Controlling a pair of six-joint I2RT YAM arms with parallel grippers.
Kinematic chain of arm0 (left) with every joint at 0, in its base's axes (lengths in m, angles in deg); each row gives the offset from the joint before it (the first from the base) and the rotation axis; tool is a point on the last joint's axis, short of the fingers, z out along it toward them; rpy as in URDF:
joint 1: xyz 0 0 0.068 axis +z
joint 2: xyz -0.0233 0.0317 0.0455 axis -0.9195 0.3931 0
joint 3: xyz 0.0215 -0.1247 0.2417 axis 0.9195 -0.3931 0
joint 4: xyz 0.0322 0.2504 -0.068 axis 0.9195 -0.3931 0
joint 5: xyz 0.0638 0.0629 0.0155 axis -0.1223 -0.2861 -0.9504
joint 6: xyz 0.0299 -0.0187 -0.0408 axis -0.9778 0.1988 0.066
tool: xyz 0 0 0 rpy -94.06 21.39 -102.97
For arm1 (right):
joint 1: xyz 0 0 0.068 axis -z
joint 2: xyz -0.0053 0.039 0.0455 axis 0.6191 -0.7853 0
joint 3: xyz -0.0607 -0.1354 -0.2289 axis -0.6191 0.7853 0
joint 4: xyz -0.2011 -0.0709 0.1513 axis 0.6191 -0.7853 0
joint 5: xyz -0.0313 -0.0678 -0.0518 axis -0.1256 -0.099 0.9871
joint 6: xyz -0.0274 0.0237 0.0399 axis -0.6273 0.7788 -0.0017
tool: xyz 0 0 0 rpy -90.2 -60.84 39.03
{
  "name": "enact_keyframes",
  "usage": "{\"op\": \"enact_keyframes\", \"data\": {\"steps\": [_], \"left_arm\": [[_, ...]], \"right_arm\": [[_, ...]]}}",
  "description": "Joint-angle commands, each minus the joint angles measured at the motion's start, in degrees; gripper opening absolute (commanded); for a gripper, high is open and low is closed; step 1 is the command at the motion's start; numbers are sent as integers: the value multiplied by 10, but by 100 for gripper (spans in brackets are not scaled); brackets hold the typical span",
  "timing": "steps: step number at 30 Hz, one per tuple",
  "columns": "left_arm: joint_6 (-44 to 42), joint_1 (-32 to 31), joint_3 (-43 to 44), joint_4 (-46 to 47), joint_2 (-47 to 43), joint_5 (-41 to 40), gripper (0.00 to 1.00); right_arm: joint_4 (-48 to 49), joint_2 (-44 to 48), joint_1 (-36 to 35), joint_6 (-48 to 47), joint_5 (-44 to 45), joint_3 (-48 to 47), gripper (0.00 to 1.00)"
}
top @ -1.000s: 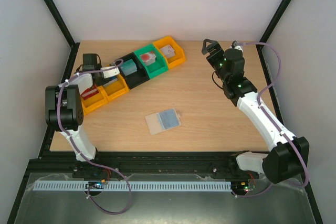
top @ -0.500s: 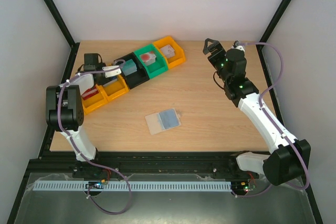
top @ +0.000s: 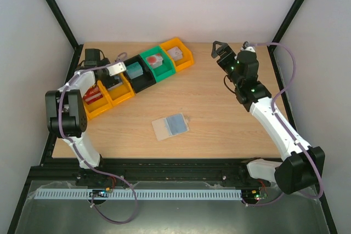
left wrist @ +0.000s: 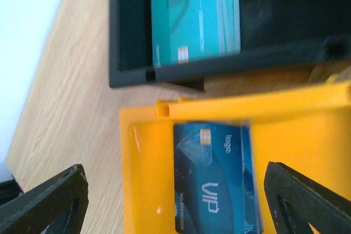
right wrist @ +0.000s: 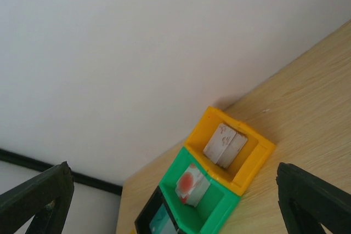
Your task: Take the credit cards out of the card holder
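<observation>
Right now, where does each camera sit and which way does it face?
Top: above, behind the arms; looks down on table, open card holder, both arms.
Left wrist: looks down into yellow bin with blue card; open left gripper shows.
Right wrist: looks across at bins and wall; open right gripper shows.
Shared: top and left wrist both show the black bin.

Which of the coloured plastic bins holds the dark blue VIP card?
The yellow plastic bin right beside the black plastic bin holds the dark blue VIP card; the black one holds a teal card.
</observation>
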Motion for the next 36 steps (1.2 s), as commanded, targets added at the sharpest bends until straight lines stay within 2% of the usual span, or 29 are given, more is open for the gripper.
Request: {"op": "enact_keyframes", "data": {"steps": [1, 4, 7, 8, 9, 11, 15, 18, 22, 26, 32, 36], "left_arm": [[102, 4, 45, -69, -73, 127, 90], [229, 4, 52, -90, -131, 227, 91], [422, 2, 36, -78, -194, 287, 92], [510, 1, 23, -70, -217, 292, 93], [548, 0, 6, -62, -242, 290, 93], [678, -2, -34, -49, -294, 255, 98], [811, -13, -129, -47, -387, 296, 99], [915, -56, -241, -12, -481, 245, 99], [977, -142, -313, -21, -540, 119, 99], [993, -147, -338, -64, -517, 35, 99], [1043, -156, -407, -53, -464, 4, 98], [1037, -179, -419, -18, -452, 29, 96]], "right_arm": [[-29, -16, 3, -84, -107, -40, 99], [-97, -51, -7, -116, -161, -69, 97], [-183, -74, -48, -156, -142, -77, 94], [-206, -80, -65, -179, -126, -75, 93], [-223, -85, -84, -192, -108, -71, 93], [-249, -94, -118, -202, -77, -56, 93], [-271, -117, -174, -199, -68, -33, 92], [-286, -132, -213, -198, -56, -21, 92], [-310, -145, -254, -189, -29, 2, 90], [-334, -160, -300, -179, 7, 19, 89], [-335, -200, -340, -155, 26, 31, 82], [-293, -214, -343, -127, 9, 45, 65]]}}
